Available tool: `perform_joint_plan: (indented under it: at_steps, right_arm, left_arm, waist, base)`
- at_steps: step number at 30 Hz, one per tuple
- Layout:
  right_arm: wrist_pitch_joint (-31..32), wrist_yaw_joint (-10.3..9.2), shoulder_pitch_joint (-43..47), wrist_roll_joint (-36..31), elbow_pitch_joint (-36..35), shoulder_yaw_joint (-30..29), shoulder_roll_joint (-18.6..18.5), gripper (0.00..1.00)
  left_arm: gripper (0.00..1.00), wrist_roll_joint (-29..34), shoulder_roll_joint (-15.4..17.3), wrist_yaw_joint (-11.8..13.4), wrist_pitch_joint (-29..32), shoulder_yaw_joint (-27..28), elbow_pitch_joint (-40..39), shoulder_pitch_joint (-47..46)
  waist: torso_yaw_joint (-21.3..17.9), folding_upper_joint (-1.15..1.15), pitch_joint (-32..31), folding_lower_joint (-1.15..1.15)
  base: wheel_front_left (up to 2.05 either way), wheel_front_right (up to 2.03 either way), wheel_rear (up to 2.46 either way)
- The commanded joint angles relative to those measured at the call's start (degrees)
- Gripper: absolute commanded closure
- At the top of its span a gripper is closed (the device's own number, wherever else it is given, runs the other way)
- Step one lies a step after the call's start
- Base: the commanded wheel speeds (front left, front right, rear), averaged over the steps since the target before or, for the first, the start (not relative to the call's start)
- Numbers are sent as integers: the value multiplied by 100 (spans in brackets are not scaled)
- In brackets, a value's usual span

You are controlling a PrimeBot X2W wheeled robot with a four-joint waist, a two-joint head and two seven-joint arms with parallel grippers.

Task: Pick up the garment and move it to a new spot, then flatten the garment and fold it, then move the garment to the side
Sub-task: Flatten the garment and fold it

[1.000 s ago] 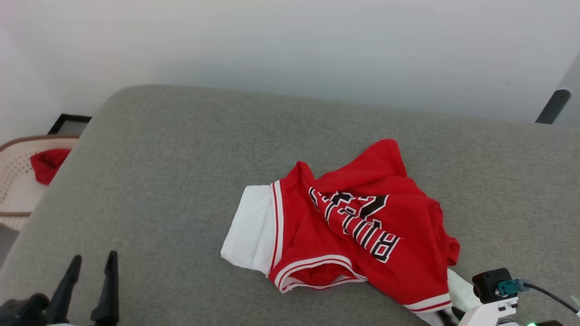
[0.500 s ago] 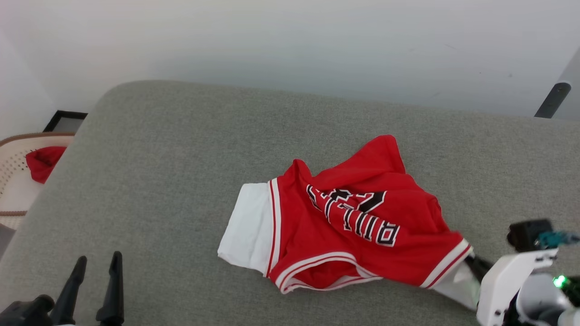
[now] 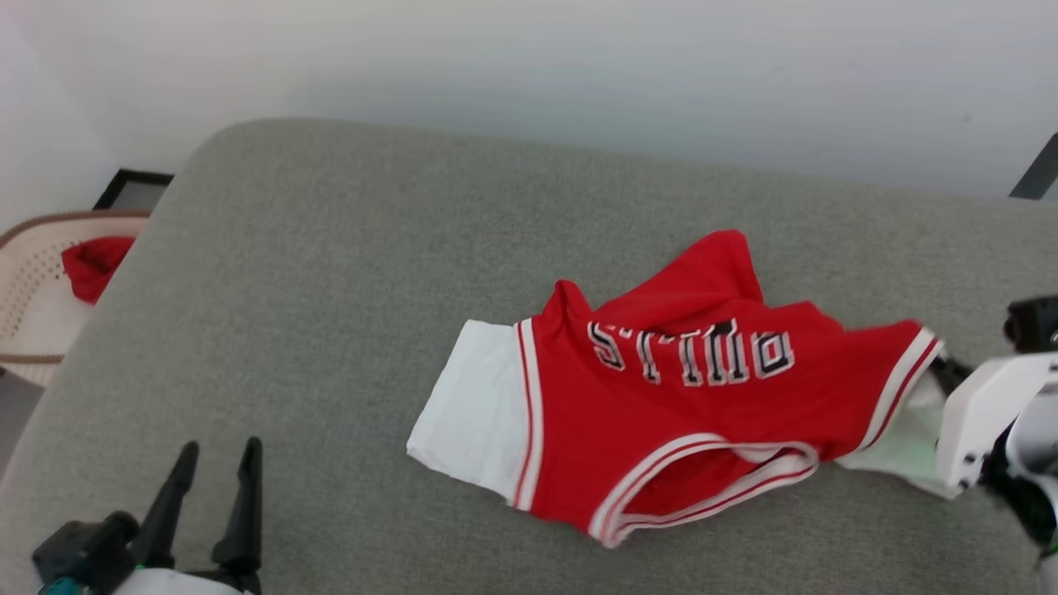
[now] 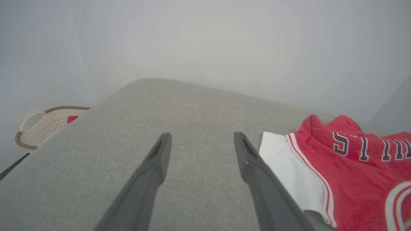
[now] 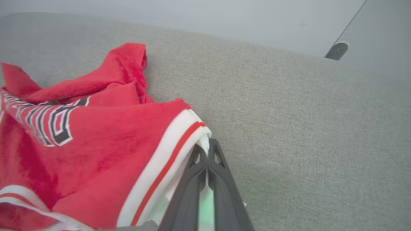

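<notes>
The soft red garment (image 3: pixel 686 430), crumpled, with one flat white sleeve at its left, lies right of centre on the padded grey woven surface (image 3: pixel 331 273), the right gripper (image 5: pixel 208 150) with thin dark jaws clenched on its right white edge, the left gripper (image 3: pixel 221 446) with jaws released at near left

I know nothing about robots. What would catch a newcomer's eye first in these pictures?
The red jersey with white sleeves and black lettering lies rumpled on the grey cushion, right of the middle. The right gripper is shut on the white sleeve at its right end, while the left gripper stands open at the lower left, apart from it. Off the cushion's left edge sits a pale basket holding a small red cloth.
</notes>
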Motion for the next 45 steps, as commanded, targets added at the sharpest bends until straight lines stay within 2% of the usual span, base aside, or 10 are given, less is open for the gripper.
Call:
perform_joint_plan:
  at_steps: [1, 7, 9, 10, 11, 17, 25, 35, 42, 45]
  right_arm:
    - [-117, -6, -209, -76, 199, 0, -86, 100]
    - [-471, -6, -879, -188, 1226, 92, -248, 98]
    - [-566, -6, -1051, -212, 1558, 203, -266, 57]
    - [-633, -6, -1130, -215, 1700, 260, -287, 13]
    - [-691, -6, -1213, -206, 1817, 308, -308, 0]
    - [-960, -6, -1566, -23, 2265, 593, -394, 0]
    - [-1340, -6, -1513, 237, 2035, 837, -547, 0]
    - [-1829, -6, -602, 181, 874, 607, -452, 0]
    - [-2066, -6, 326, -51, -47, 290, -93, 0]
    - [-2078, -6, 652, -144, -410, 109, 83, 0]
  left_arm:
    - [0, 50, -30, -44, 10, -38, 21, -94]
    - [0, 107, -127, -101, 8, -167, 137, -330]
    - [0, 104, -167, -134, 7, -204, 177, -396]
    - [0, 113, -177, -133, 6, -216, 201, -423]
    - [0, 120, -182, -139, 5, -215, 220, -440]
    - [0, 156, -174, -150, 1, -187, 302, -503]
    - [0, 152, -42, -144, 30, -110, 236, -393]
    - [0, 70, 206, -75, 163, 18, 46, -197]
    - [0, -13, 342, -19, 239, 144, -87, -8]
    - [0, -88, 387, -79, 338, 144, -141, -8]
  waist:
    - [76, 0, 130, 0]
    - [177, 0, 368, 0]
    - [196, 0, 429, 0]
    - [197, 0, 444, 0]
    - [190, 0, 463, 0]
    - [65, 0, 422, 0]
    - [-282, 0, 152, 0]
    - [-841, 0, -237, 0]
    - [-1205, 0, -431, 0]
    - [-1305, 0, -438, 0]
  base:
    - [0, 0, 0]
    - [0, 0, 0]
    - [0, 0, 0]
    - [0, 0, 0]
    - [0, 0, 0]
    - [0, 0, 0]
    - [0, 0, 0]
    - [0, 0, 0]
    - [0, 0, 0]
    - [0, 0, 0]
